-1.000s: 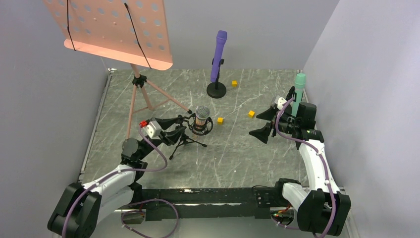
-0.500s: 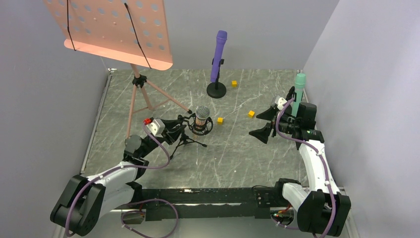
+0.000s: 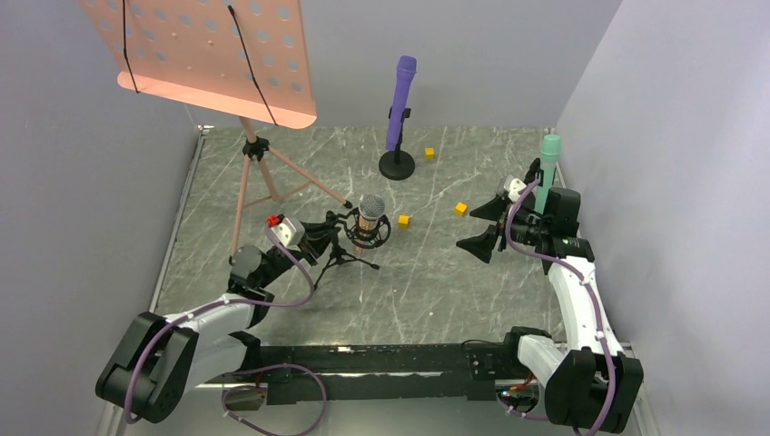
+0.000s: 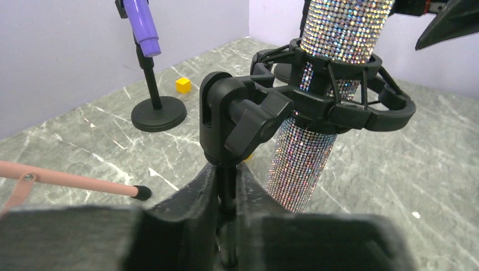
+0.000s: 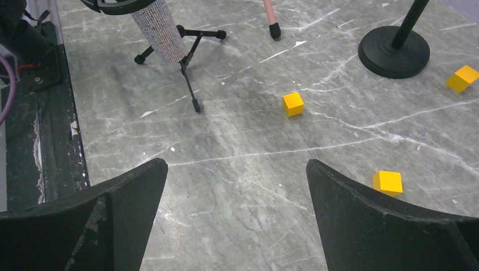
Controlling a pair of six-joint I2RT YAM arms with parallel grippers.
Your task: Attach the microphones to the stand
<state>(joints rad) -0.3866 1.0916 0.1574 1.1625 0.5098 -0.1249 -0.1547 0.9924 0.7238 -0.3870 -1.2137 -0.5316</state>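
Note:
The glittery copper microphone (image 3: 370, 216) stands upright in a black shock mount on a small tripod stand (image 3: 340, 257); it also shows in the left wrist view (image 4: 316, 113). My left gripper (image 3: 327, 242) is shut on the tripod stand's thin post (image 4: 227, 195), just under the mount's knob. The purple microphone (image 3: 400, 100) stands clipped in a round-base stand (image 3: 397, 164). The mint green microphone (image 3: 547, 168) stands upright behind my right arm; its holder is hidden. My right gripper (image 3: 486, 227) is open and empty above the floor (image 5: 237, 169).
A pink music stand (image 3: 213, 64) on tripod legs stands at the back left, one foot (image 5: 274, 31) near the mic tripod. Three small yellow cubes (image 3: 403, 220) (image 3: 461, 208) (image 3: 429, 153) lie on the marble floor. Grey walls enclose the sides.
My left gripper has moved a little right and forward to the tripod stand, and its fingers have closed on the post. The right arm has not moved.

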